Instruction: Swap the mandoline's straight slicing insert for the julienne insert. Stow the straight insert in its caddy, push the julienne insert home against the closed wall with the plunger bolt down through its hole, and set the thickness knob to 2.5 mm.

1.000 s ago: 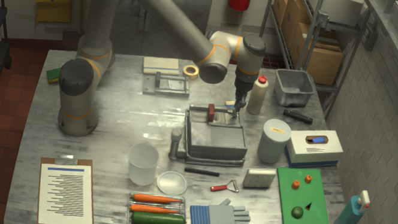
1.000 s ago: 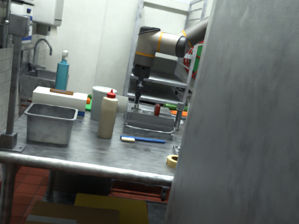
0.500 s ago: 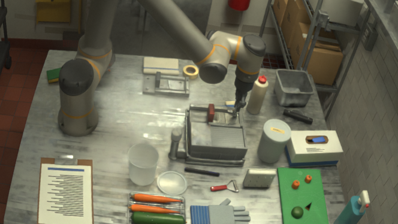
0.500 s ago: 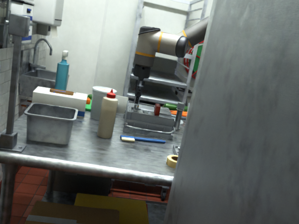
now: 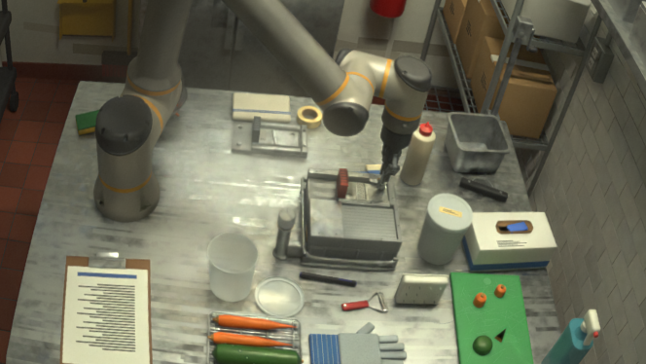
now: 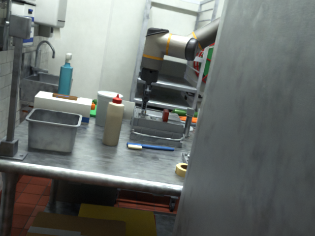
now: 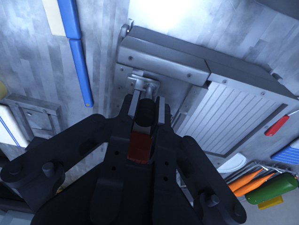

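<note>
My gripper (image 7: 146,110) points straight down at the far right corner of the grey mandoline (image 5: 349,219), and its two fingers are clamped on the sides of a small black knob (image 7: 145,111) that tops a steel pin in a bracket there. In the side camera the gripper (image 5: 384,181) stands just right of the red block (image 5: 343,182) on the mandoline's far rail. The ribbed plate is the mandoline's own deck. A grey caddy (image 5: 270,137) sits at the far middle of the table. A grey post (image 5: 284,232) stands at the mandoline's left.
A steel tub (image 5: 475,141) sits far right, with a squeeze bottle (image 5: 417,153) close beside my arm. A blue-handled tool (image 6: 150,146) lies behind the mandoline. A grey canister (image 5: 443,227), a white box (image 5: 509,239), a tape roll (image 5: 309,116) and a clear cup (image 5: 232,265) stand around.
</note>
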`<state>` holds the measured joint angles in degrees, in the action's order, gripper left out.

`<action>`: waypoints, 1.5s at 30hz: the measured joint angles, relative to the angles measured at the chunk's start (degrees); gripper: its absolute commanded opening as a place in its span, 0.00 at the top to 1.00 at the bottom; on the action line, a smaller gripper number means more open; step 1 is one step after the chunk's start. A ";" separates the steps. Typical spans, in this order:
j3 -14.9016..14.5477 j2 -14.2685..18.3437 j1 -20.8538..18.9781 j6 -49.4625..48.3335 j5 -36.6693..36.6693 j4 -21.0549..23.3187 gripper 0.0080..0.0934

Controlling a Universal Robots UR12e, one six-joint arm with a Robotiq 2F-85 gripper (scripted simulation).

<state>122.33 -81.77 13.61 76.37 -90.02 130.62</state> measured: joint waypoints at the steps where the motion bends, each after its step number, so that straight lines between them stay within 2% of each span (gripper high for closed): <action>1: 0.00 0.00 0.00 0.00 0.00 0.00 1.00; 13: 0.00 0.00 0.00 0.00 0.00 -0.01 1.00; 33: 0.00 0.01 0.00 0.00 0.00 0.00 0.54; 45: -0.01 0.00 0.00 0.00 0.00 -0.01 0.53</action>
<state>122.32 -81.77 13.61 76.37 -90.02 130.61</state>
